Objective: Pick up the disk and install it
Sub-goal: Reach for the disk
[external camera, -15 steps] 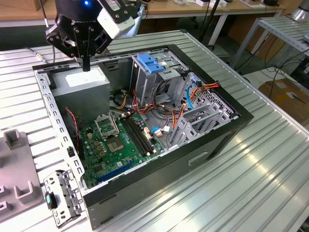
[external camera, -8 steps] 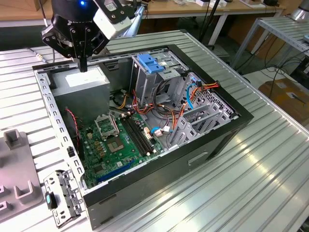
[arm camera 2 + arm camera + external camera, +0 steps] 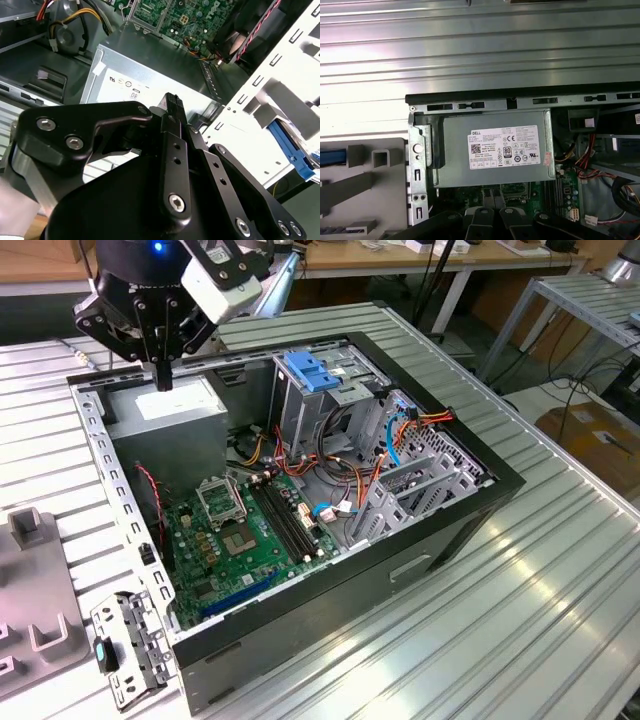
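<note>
Second wrist view shows the gripper (image 3: 172, 104) with its fingers closed together and nothing between them, hanging just above the grey power supply (image 3: 150, 75) inside the open computer case (image 3: 260, 100). The disk (image 3: 290, 147) lies past the case's perforated side wall, outside the case and well apart from the gripper, with its blue edge showing

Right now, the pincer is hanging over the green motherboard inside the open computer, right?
Not quite. The pincer hangs over the grey power supply with the white label, in a corner of the open computer case, not over the green motherboard. The exterior view shows it.
</note>
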Tool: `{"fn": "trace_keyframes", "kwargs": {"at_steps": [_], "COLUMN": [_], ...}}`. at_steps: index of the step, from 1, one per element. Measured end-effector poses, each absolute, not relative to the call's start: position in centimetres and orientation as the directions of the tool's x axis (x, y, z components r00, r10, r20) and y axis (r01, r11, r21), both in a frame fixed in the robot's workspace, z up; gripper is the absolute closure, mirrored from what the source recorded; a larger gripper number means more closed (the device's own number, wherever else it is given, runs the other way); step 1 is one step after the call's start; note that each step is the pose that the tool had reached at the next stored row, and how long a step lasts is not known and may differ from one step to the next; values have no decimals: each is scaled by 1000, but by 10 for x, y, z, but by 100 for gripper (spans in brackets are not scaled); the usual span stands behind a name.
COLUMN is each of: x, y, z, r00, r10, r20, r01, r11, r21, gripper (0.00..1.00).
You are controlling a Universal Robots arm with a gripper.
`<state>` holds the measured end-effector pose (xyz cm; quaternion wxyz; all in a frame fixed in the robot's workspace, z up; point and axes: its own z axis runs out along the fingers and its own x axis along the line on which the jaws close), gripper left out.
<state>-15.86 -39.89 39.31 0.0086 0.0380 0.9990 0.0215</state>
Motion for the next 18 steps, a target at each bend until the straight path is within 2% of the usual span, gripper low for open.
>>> {"fn": "trace_keyframes", "kwargs": {"at_steps": [18], "x": [-182], "y": [-399], "z": [393], "r00": [-997], "r10": [76], "r20": [-13], "r01": [76], "r11": [996], "r21": [44], "gripper": [89]}}
